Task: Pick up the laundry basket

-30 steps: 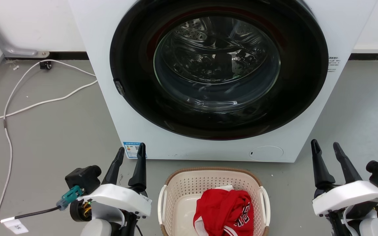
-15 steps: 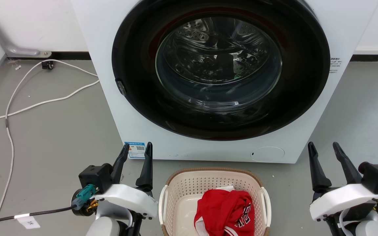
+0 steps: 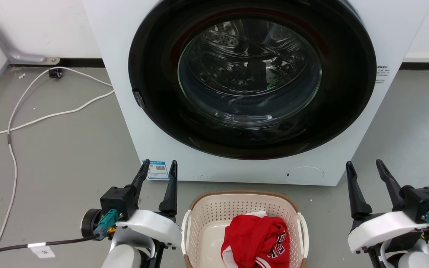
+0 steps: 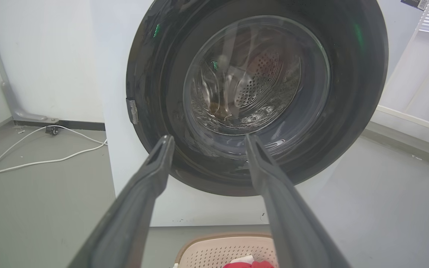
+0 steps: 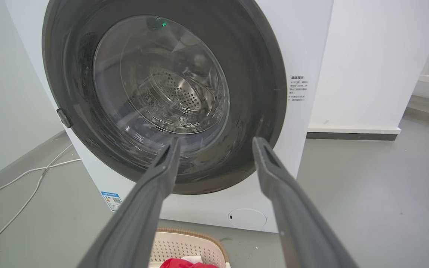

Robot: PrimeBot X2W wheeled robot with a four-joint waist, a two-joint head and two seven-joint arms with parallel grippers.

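The laundry basket (image 3: 214, 216) is cream with perforated walls, a brown rim and white loop handles; it stands on the grey floor in front of the washer, holding a red garment (image 3: 253, 240). My left gripper (image 3: 159, 166) hovers open just left of the basket, fingers pointing at the washer. My right gripper (image 3: 364, 166) is open too, well to the right of the basket. The basket's far rim shows low in the left wrist view (image 4: 222, 251) and in the right wrist view (image 5: 188, 245), below the open grippers (image 4: 207, 138) (image 5: 216, 140).
A white front-loading washer (image 3: 125, 93) with its round dark door (image 3: 251, 78) shut stands right behind the basket. White cables (image 3: 32, 119) trail over the floor at the left. A grey pipe (image 3: 9, 52) runs along the back wall.
The left gripper has moved right, closer to the basket's left handle, and its wrist has turned. The right gripper has edged slightly left. The basket has stayed put.
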